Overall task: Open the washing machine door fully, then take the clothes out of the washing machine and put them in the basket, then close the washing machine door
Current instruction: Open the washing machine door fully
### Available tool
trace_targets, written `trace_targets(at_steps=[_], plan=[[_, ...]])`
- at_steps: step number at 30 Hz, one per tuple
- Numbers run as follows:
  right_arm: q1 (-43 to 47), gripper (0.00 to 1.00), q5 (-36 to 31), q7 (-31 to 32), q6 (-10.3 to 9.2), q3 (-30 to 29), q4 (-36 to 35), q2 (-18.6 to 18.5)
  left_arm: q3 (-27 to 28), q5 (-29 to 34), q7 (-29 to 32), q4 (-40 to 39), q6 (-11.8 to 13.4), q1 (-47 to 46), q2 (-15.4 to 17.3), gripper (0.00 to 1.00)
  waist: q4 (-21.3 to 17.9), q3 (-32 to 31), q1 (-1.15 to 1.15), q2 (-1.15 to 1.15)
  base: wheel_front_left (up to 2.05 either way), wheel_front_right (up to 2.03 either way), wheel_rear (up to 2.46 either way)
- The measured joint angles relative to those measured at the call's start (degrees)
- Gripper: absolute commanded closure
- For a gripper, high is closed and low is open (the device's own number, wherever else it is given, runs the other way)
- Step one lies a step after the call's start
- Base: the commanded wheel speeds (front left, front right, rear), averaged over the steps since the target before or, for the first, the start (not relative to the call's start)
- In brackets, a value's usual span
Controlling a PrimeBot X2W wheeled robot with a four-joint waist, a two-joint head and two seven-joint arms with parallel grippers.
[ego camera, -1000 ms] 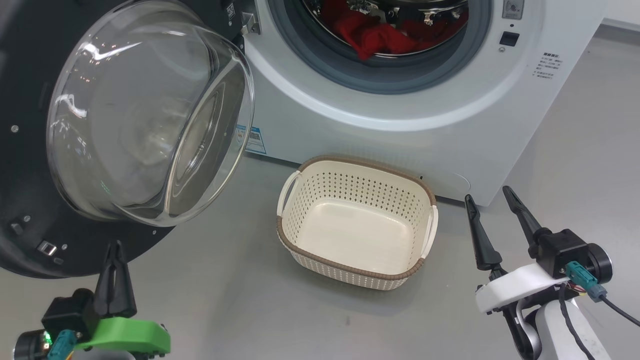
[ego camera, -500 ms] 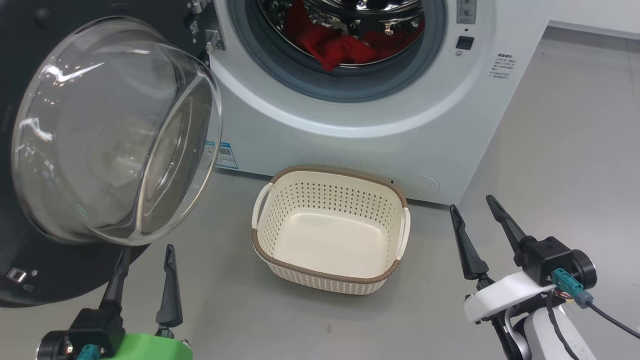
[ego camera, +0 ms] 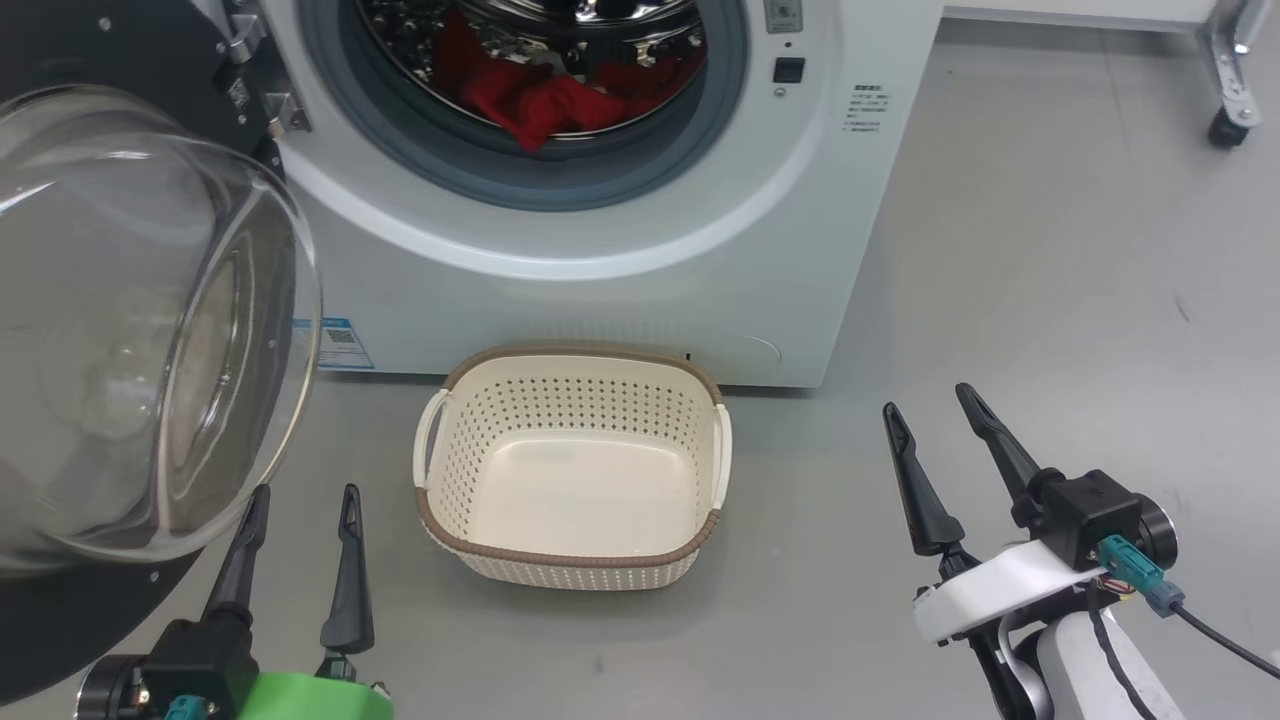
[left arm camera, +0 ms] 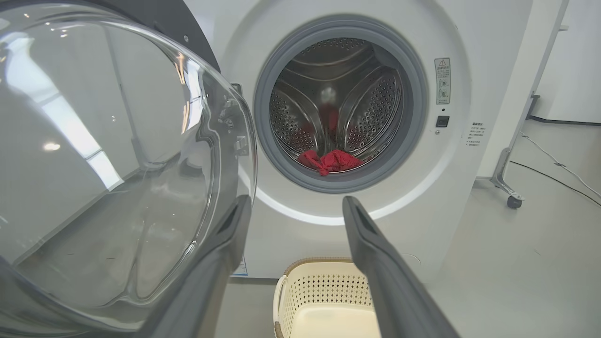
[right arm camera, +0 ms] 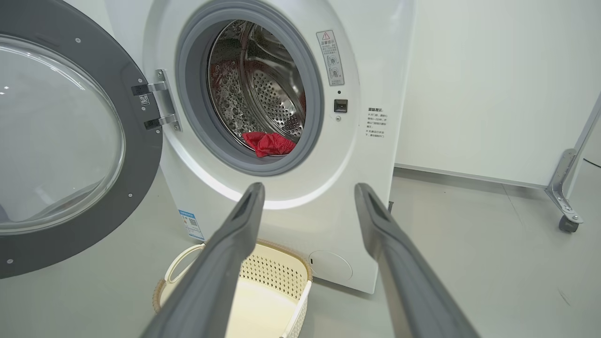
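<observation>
Your left gripper (ego camera: pixel 305 495), spread and empty like the right gripper (ego camera: pixel 928 400), lies just beside the washing machine door (ego camera: pixel 150 330); reaching for the red clothes (ego camera: pixel 540 100), you may clip it.

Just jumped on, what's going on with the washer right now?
The washing machine door stands swung wide open on the robot's left. The red clothes lie in the drum of the washing machine, and the basket on the floor in front is empty. The left gripper and right gripper are both open, holding nothing.
</observation>
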Motion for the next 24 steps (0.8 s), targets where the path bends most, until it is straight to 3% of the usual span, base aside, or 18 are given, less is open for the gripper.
trace_targets(at_steps=[15, 24], plan=[[2.66, 0.00, 1.05, 0.00, -1.19, 0.83, -0.64, 0.00, -1.15, 0.21, 1.77, -0.10, -0.01, 1.51, 0.01, 0.00, -8.65, -1.25, 0.00, 0.00, 0.00, 0.00, 0.00], [3.95, 0.00, 1.10, 0.00, -2.04, 0.58, -1.30, 0.03, -1.77, 0.21, 3.05, -0.21, 0.00, 1.53, -0.01, 0.00, -11.09, -1.89, 0.00, 0.00, 0.00, 0.00, 0.00]])
